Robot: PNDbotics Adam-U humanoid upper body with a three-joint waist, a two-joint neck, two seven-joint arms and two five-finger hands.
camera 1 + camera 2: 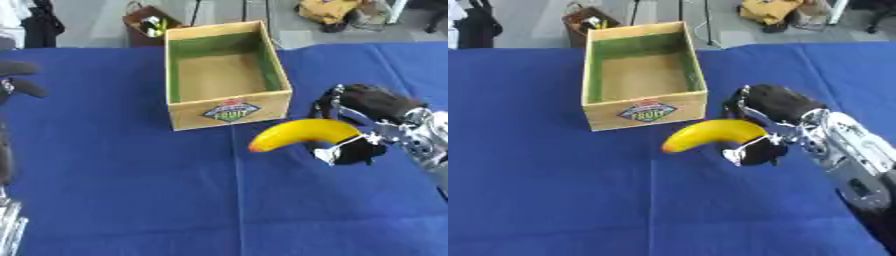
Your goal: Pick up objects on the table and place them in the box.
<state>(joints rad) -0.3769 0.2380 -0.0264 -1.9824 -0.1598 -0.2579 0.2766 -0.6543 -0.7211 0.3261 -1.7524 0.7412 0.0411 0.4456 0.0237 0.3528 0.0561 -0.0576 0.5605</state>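
Observation:
A yellow banana (302,133) with an orange tip hangs just above the blue table, its tip pointing left. My right hand (363,112) is shut on its right end, fingers over the top and thumb below. The open wooden box (226,75) with a fruit label and green inner walls stands just up and left of the banana, and nothing shows inside it. My left hand (17,80) shows at the left edge of the left eye view, away from both; dark fingers and silver metal parts are seen.
The blue tablecloth (131,190) covers the whole table. Beyond its far edge stand a brown bag (147,25) and other items on the floor. My right forearm (855,155) runs toward the lower right.

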